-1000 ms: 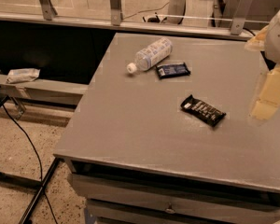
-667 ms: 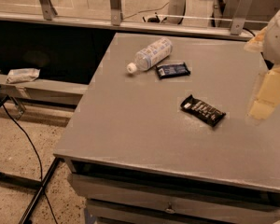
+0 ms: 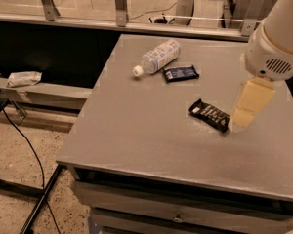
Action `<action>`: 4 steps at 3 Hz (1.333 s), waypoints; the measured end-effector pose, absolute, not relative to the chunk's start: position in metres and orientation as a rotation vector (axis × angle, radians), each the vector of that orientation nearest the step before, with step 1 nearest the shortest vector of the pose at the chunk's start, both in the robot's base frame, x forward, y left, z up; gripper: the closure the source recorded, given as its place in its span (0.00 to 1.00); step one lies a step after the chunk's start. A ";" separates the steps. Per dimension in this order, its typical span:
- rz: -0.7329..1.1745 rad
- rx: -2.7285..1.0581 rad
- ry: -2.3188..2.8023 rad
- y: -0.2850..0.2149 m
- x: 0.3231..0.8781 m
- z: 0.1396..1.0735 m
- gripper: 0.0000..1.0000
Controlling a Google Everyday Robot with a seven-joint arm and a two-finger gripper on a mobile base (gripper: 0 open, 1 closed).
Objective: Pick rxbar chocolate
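The rxbar chocolate (image 3: 210,115) is a flat black wrapper with white lettering, lying on the grey table (image 3: 136,130) right of centre. My gripper (image 3: 242,120) hangs from the white arm at the upper right. Its beige tip is just to the right of the bar's right end, well above the table. I cannot tell whether it touches the bar.
A dark blue-labelled bar wrapper (image 3: 180,73) lies further back on the table. A clear plastic bottle (image 3: 156,56) lies on its side next to it. A white crumpled object (image 3: 23,78) rests on a low ledge at the left. Cables run across the floor.
The arm has moved left and toward the black bar, so the gripper now hangs above and beside the bar's right end. The objects on the table have not moved.
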State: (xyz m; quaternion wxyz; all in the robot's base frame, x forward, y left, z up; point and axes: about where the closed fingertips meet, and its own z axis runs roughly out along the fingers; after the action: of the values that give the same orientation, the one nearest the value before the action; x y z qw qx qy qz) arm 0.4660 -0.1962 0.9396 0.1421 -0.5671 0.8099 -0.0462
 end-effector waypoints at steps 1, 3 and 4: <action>-0.178 -1.543 2.415 -0.190 0.440 0.938 0.00; -0.190 -1.470 2.497 -0.189 0.412 0.924 0.00; -0.155 -1.498 2.486 -0.186 0.444 0.914 0.00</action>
State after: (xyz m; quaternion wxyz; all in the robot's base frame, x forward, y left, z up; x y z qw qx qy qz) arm 0.4442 -0.1862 0.9144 0.1173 -0.5119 0.8494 -0.0528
